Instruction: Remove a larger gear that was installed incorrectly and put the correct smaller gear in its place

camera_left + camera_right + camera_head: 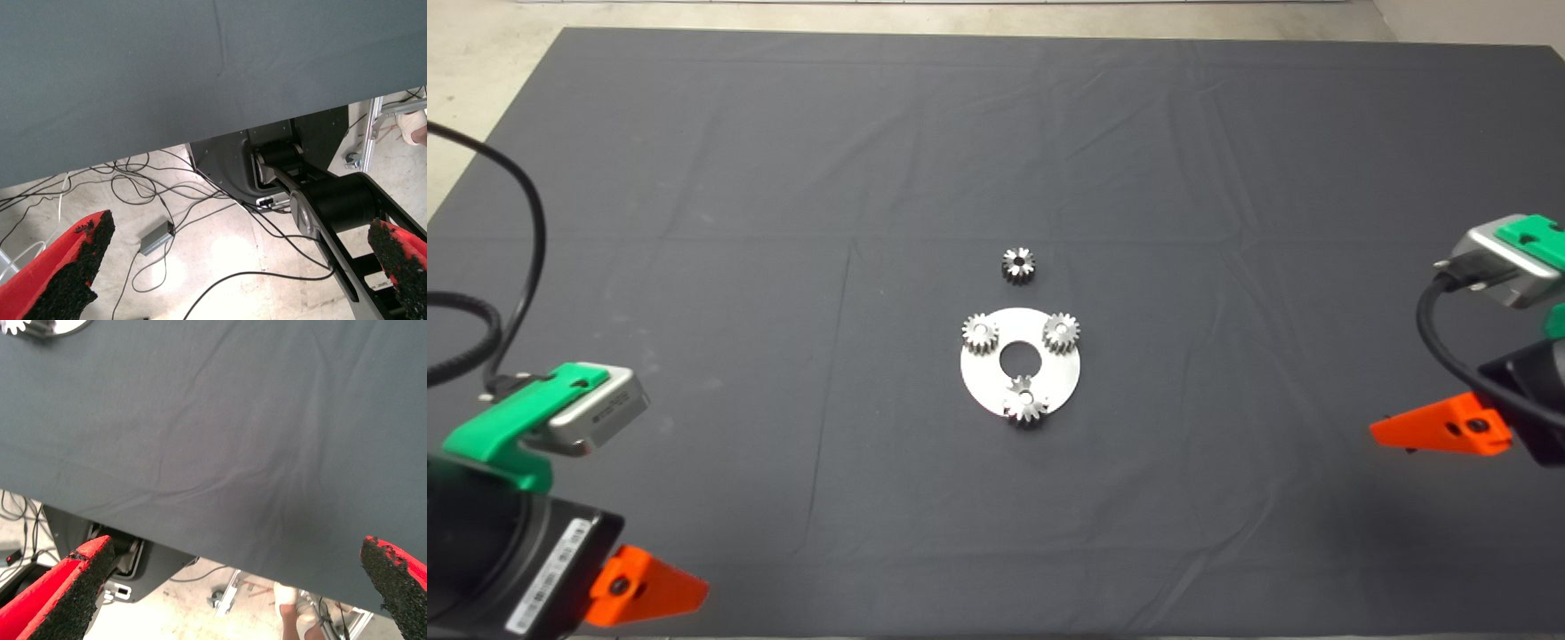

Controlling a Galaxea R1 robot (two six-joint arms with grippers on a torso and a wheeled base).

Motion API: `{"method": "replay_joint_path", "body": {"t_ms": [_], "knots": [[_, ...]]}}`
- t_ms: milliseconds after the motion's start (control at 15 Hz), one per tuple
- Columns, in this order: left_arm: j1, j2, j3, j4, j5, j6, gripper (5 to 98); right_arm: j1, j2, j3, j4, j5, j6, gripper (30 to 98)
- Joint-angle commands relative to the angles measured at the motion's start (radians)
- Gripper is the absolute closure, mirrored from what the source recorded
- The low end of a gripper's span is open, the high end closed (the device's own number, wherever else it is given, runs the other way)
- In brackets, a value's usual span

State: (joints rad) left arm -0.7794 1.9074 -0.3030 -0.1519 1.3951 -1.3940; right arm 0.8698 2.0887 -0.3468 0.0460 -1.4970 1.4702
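A round silver plate [983, 378] with a wide centre hole lies mid-mat and carries three silver gears. The gear at its near edge is the larger gear [1024, 402], wider than the two small gears [979, 333] [1061, 332] at the back. The smaller gear [1017, 265], with a dark bore, lies loose on the mat just behind the plate. My left gripper [243, 230] is open and empty at the mat's near left corner. My right gripper [238, 550] is open and empty at the right edge, with the plate's rim [67, 325] far ahead of it.
The dark mat [783, 267] has soft creases. Beyond its edge the wrist views show the floor with cables [153, 193], the robot's base [333, 200], and a person's shoe [288, 599].
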Motion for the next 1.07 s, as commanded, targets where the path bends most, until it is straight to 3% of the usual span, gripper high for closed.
{"method": "replay_joint_path", "body": {"t_ms": [0, 67, 200, 333, 533, 667, 800, 867, 1000], "knots": [[-0.012, 0.004, 0.015, 0.006, 0.0, 0.017, 6.0, 0.017, 0.001, 0.003, 0.026, -0.002, 0.001, 30.8], [-0.012, -0.001, 0.015, 0.014, -0.019, 0.017, 6.0, 0.017, 0.005, 0.002, 0.026, -0.001, 0.001, 30.8], [-0.011, 0.009, 0.018, 0.085, -0.075, 0.018, 6.0, 0.017, 0.005, 0.002, 0.026, 0.0, -0.001, 30.8], [0.001, 0.026, 0.019, 0.11, -0.113, 0.017, 6.0, 0.017, 0.003, 0.002, 0.026, 0.0, -0.001, 30.8], [0.032, 0.048, 0.019, 0.206, -0.163, 0.006, 6.0, 0.017, 0.003, 0.002, 0.026, 0.0, -0.002, 30.8], [0.132, 0.112, 0.012, 0.294, -0.169, -0.014, 6.0, 0.018, 0.003, 0.002, 0.026, 0.0, -0.002, 30.8], [0.201, 0.19, 0.013, 0.399, -0.168, -0.093, 6.0, 0.018, 0.0, 0.002, 0.026, -0.002, -0.002, 30.8], [0.219, 0.246, 0.015, 0.437, -0.165, -0.127, 6.0, 0.018, 0.0, 0.002, 0.026, -0.002, -0.002, 30.8], [0.219, 0.395, 0.002, 0.464, -0.153, -0.207, 6.0, 0.018, 0.0, 0.002, 0.026, -0.005, -0.002, 30.8]]}}
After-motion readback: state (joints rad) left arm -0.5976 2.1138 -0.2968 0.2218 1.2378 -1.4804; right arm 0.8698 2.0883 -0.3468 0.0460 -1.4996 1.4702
